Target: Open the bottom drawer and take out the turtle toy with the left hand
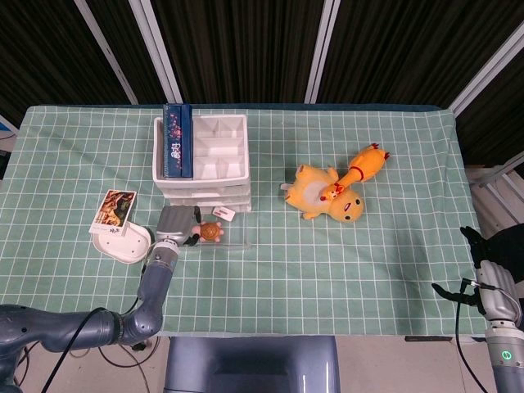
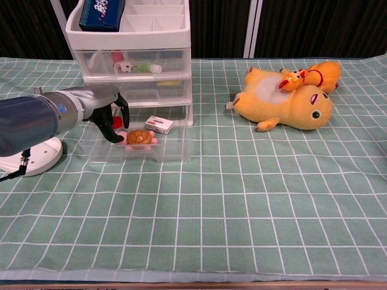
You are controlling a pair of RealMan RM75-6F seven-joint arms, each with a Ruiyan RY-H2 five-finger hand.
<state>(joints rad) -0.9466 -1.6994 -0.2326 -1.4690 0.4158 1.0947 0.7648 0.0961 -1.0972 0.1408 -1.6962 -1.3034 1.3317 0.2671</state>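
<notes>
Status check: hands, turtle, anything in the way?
Left hand open, reaching into the open bottom drawer, fingers at the turtle, not gripping. Right hand open at the table edge. Small white box lies beside the turtle.

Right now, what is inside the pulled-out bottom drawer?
The bottom drawer holds the turtle toy and a small white box. The left hand reaches in beside the turtle, covering most of a small red object.

The clear bottom drawer (image 2: 172, 148) stands pulled open at the foot of the white drawer unit; a brown-shelled, pink-limbed turtle toy (image 2: 138, 137) lies upright in its middle.
</notes>
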